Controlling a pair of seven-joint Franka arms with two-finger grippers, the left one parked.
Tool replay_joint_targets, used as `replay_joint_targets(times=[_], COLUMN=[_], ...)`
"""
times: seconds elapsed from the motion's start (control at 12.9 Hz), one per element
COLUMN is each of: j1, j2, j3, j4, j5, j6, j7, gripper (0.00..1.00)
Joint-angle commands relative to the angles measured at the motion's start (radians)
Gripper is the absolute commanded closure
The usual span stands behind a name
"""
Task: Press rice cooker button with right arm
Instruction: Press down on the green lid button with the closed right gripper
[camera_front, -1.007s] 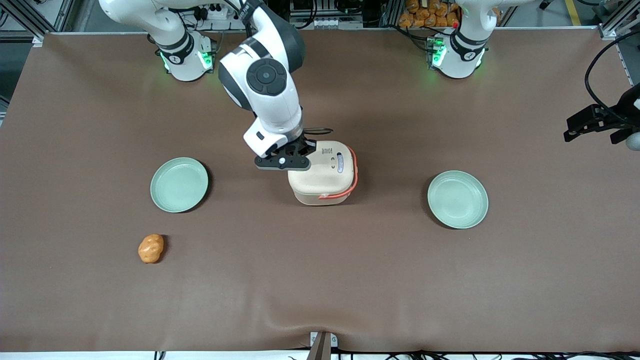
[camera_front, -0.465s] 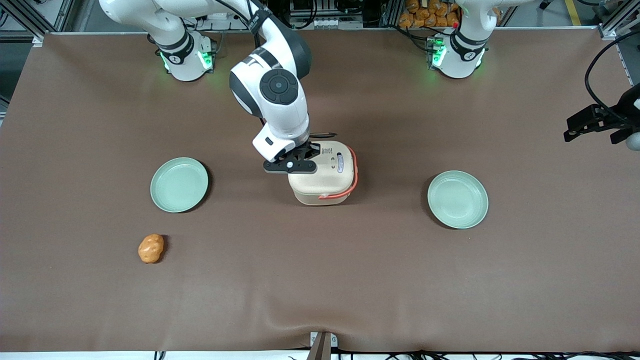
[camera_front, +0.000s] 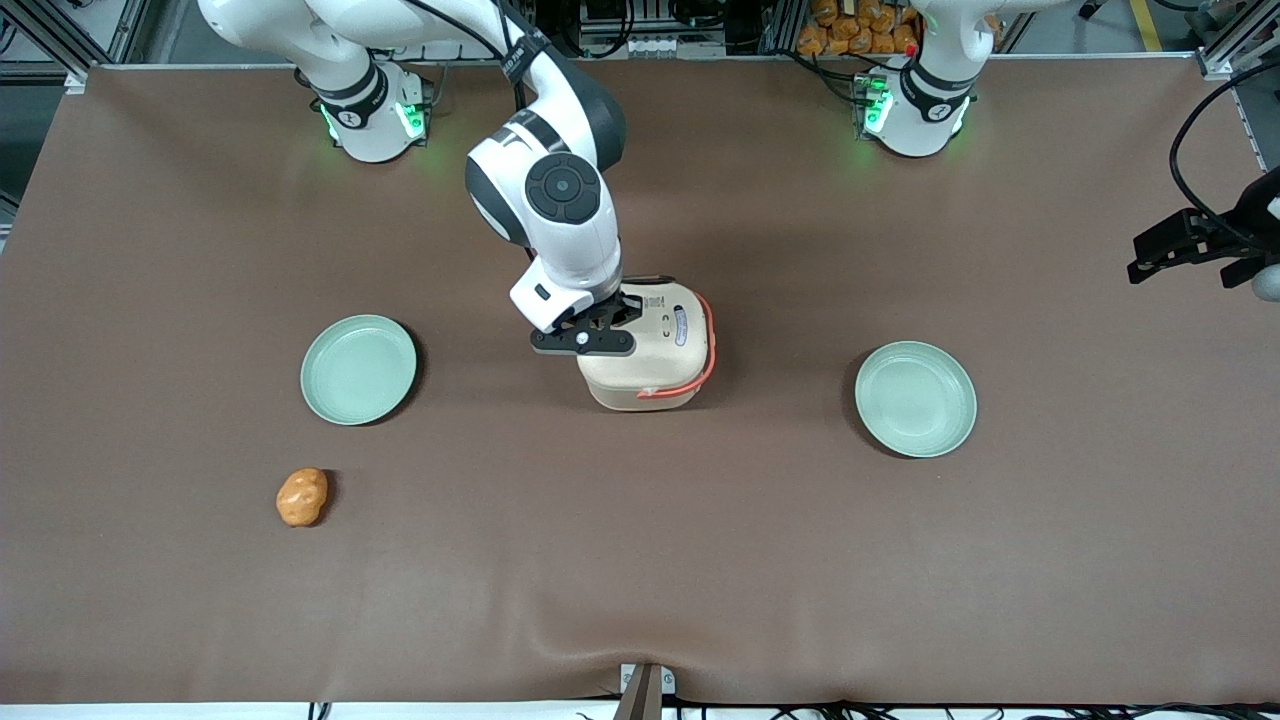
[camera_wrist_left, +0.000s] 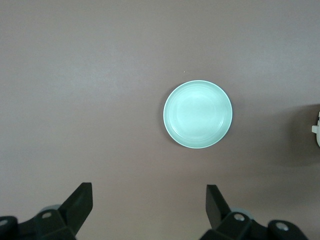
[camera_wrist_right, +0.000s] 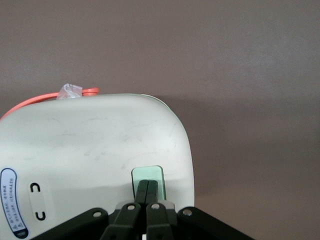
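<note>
Here, on the brown table (camera_front: 700, 560), the pinched-together claw (camera_wrist_right: 147, 187) touches the rice cooker's (camera_front: 650, 350) button (camera_wrist_right: 148, 174).

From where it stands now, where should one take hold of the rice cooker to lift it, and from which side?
Likely the coral handle, lying folded around the rice cooker; come from above. The body looks wide and rounded. The gripper, fingers shut, sits at the button.

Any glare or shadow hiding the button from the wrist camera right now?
Right wrist view: even light, no glare; the button shows clearly, the shut gripper covering its near edge. Front view: the right arm hides the button; a soft shadow falls beside the rice cooker.
</note>
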Motion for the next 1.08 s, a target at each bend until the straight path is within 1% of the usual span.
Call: replay_joint_targets(times=[0.0, 0.15, 0.62, 0.85, 1.01], j1=[0.016, 0.016, 0.012, 0.004, -0.005], j2=[0.037, 0.056, 0.073, 0.030, -0.016], j3=[-0.014, -0.016, -0.016, -0.014, -0.012], j4=[0.016, 0.011, 0.010, 0.027, 0.057], j5=[-0.025, -0.038, -0.038, -0.029, -0.018], j6=[0.018, 0.035, 0.047, 0.030, -0.020], j7=[0.028, 0.029, 0.029, 0.022, 0.017], gripper=[1.00, 1.00, 1.00, 1.00, 1.00])
